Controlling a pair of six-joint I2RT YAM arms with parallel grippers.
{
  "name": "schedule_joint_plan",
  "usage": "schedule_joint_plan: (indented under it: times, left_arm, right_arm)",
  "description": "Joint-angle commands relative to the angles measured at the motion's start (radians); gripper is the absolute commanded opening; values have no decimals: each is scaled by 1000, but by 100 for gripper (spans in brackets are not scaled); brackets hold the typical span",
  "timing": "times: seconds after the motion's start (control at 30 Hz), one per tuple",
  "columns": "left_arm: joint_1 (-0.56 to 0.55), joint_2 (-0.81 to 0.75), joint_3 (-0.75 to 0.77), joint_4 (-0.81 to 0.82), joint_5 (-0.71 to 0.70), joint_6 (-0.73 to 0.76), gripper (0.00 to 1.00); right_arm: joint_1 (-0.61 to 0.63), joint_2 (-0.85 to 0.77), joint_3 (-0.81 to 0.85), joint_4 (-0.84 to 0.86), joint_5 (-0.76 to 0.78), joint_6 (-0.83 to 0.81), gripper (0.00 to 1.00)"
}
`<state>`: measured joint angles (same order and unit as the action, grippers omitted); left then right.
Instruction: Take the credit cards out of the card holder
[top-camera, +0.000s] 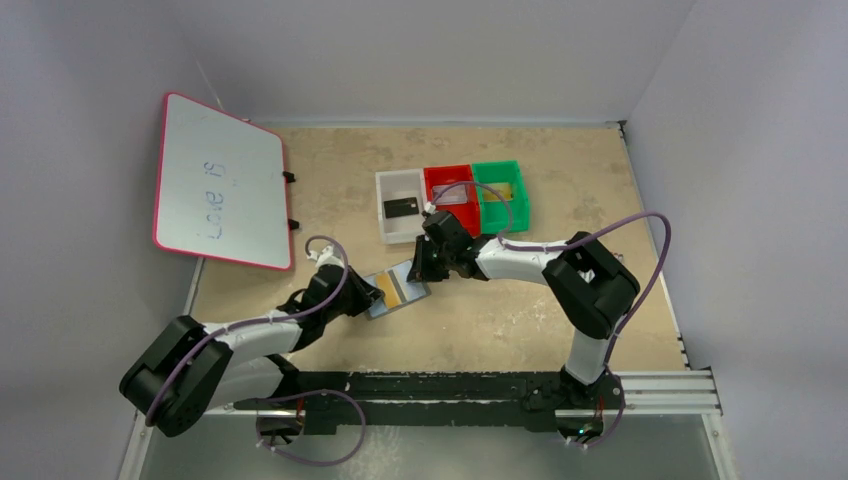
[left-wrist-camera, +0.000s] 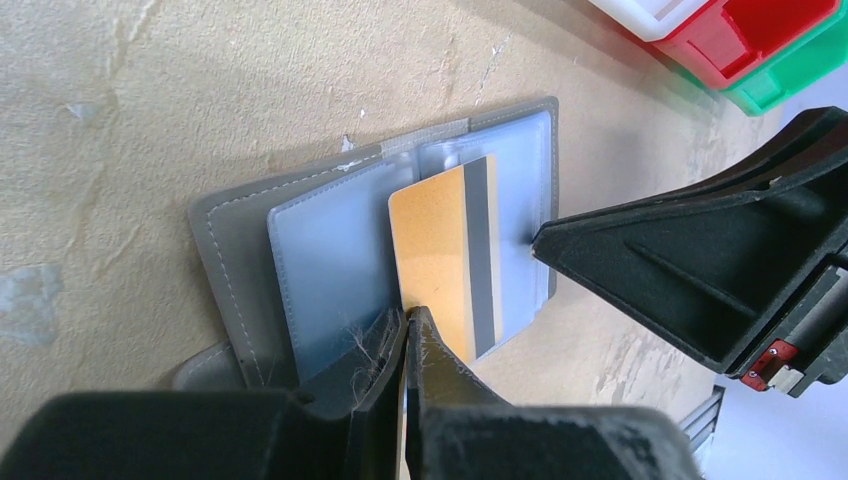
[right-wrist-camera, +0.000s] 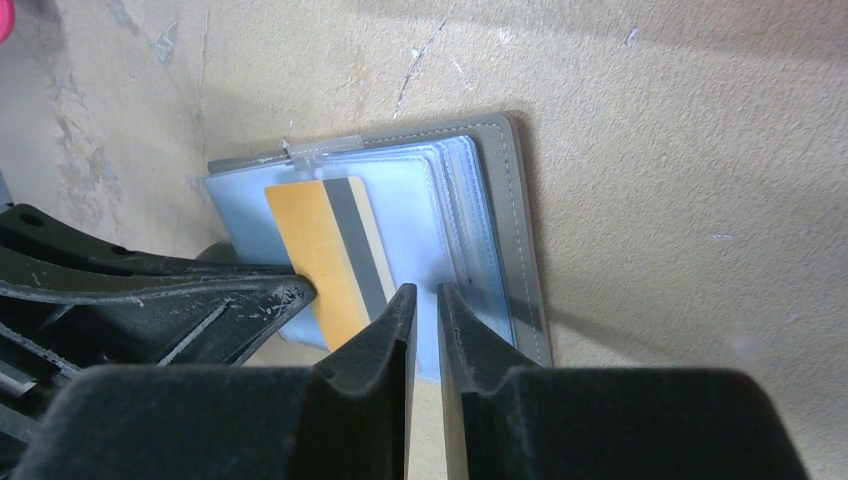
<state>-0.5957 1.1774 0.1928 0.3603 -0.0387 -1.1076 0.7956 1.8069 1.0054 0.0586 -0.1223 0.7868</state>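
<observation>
Card holder (left-wrist-camera: 235, 250) lies open, flat, mid-surface (left-wrist-camera: 150, 100). Our left fingers (left-wrist-camera: 440, 370) pinch gold card (left-wrist-camera: 430, 240) by near edge. Right fingers (right-wrist-camera: 375, 340), narrow, press holder. We should pull card straight along pocket, holder pinned.

A pink-framed whiteboard (top-camera: 220, 180) with scrawled writing sits far left. A white tray (top-camera: 381, 208), red tray (top-camera: 447, 171) and green tray (top-camera: 500, 218) stand side by side on the scuffed beige tabletop (top-camera: 500, 320).

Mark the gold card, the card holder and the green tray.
gold card (left-wrist-camera: 430, 260), left wrist view, centre of its face.
card holder (right-wrist-camera: 522, 230), right wrist view, grey stitched border.
green tray (top-camera: 498, 168), top external view, far rim.
</observation>
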Motion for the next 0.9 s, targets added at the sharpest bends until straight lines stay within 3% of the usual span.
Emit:
schedule_joint_plan:
  times: [0.0,0.1,0.33,0.67,0.87]
  left_arm:
    - [9,-5,24,-126,-37,73,0]
    - [8,21,52,-102,-10,78,0]
    - [8,68,54,18,13,8,29]
    - [10,183,-14,270,50,-115,30]
    - [10,196,-43,325,39,-151,20]
  right_arm:
    - [-10,1,-30,-67,48,-19,17]
    - [-10,5,-24,-63,44,-27,17]
    - [-10,18,-17,-38,50,-51,16]
    - [-10,24,-25,-31,37,-54,15]
    - [-10,28,-30,-22,30,-54,15]
